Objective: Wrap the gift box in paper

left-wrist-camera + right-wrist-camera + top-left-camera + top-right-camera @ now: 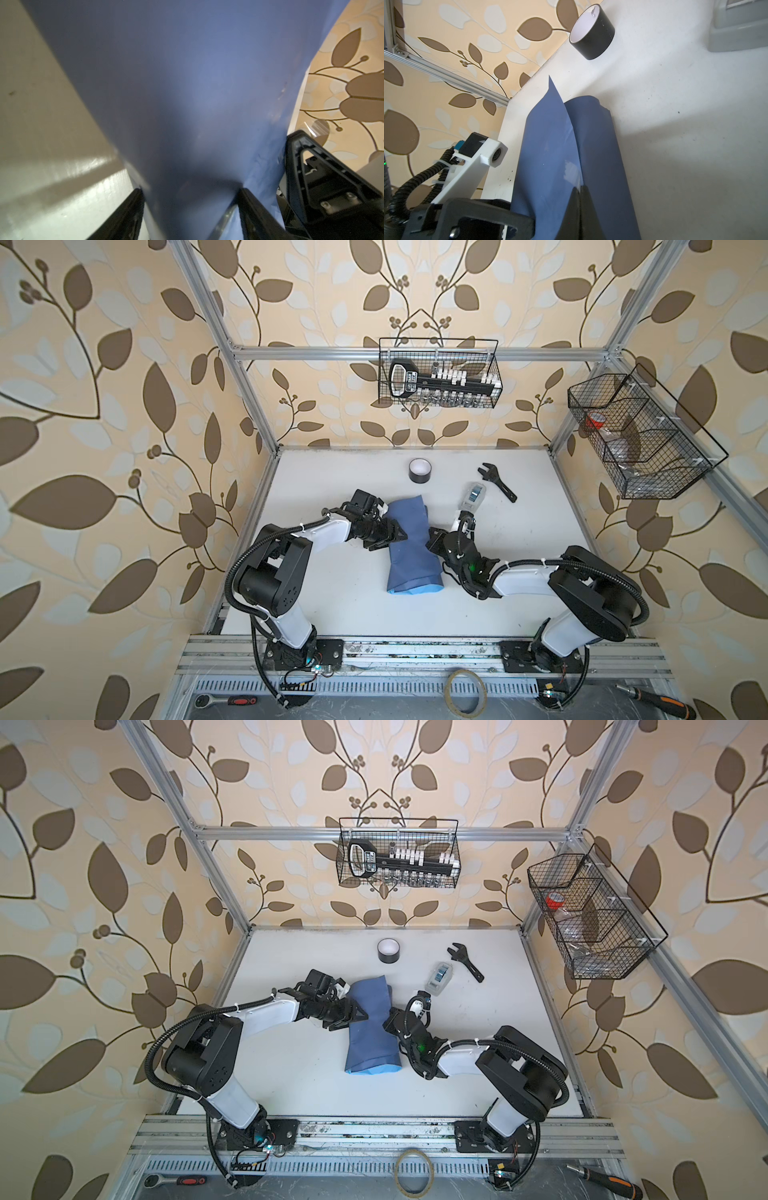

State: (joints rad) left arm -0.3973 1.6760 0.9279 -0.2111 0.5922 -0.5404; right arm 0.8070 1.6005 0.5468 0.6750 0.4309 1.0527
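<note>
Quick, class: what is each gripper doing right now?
Left gripper: jaws wide, closed around the folded paper.
Right gripper: shut, pinching a small piece of clear tape at the paper's raised flap.

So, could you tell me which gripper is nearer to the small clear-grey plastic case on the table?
Right. The right gripper pinches clear tape at the slate-blue paper, on the side facing the case; the left gripper holds the paper's opposite side, farther off.
</note>
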